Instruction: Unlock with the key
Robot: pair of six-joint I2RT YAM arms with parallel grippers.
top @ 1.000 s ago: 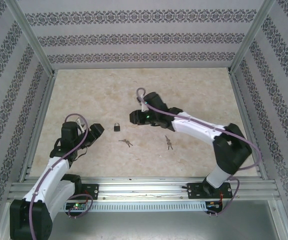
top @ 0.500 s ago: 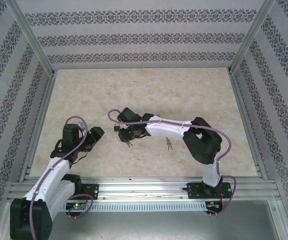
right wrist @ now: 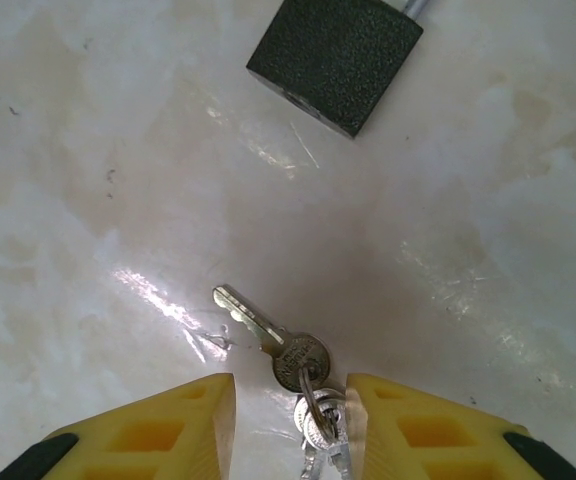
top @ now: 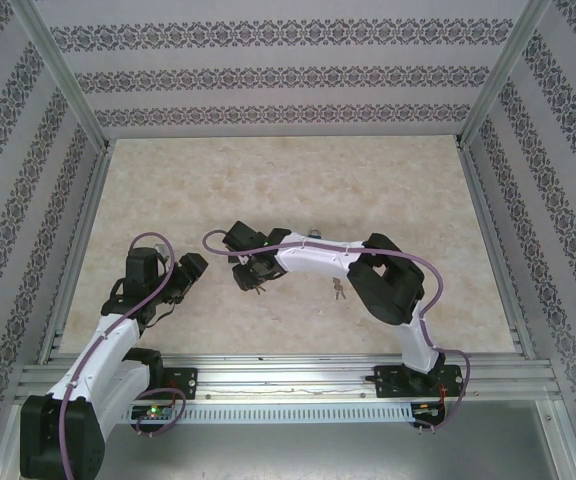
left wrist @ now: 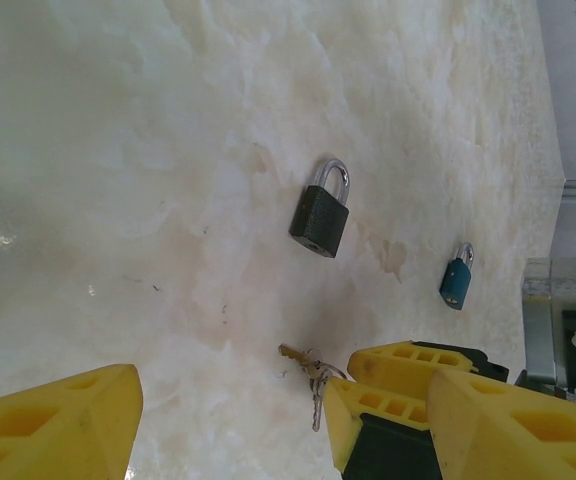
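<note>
While lowered to the table for a pick, straddles the bunch of small silver keys on a ring (right wrist: 303, 385) with the right gripper (right wrist: 290, 405), low centre of the right wrist view. Yellow plastic fingers (right wrist: 158, 430) parted, one on each side of the ring, not yet pinching. Right-hand finger just beside or touching the ring, hard to say which. Set so, probably, to close across the ring and lift a key clear. Longest key blade flat on the pale marble-patterned tabletop (right wrist: 78, 150), pointing to the upper left.

Further up, at the top edge right of centre, the black square-bodied padlock with a steel shackle (right wrist: 336, 60). Near the keys but apart, lying flat, shackle end running off the top of the frame. Judged the likely lock to open, being nearest.

In the top view, left of centre, the left gripper (top: 190, 268), aimed toward the same spot. Jaws wide apart and empty, seemingly held ready to steady the padlock. In the left wrist view, right of the black padlock and apart from it, a small teal padlock (left wrist: 456, 280). In the top view, just below the right forearm, a second set of keys (top: 339, 290), untouched.

Task judged at its first step: no key gripped, no lock held.
</note>
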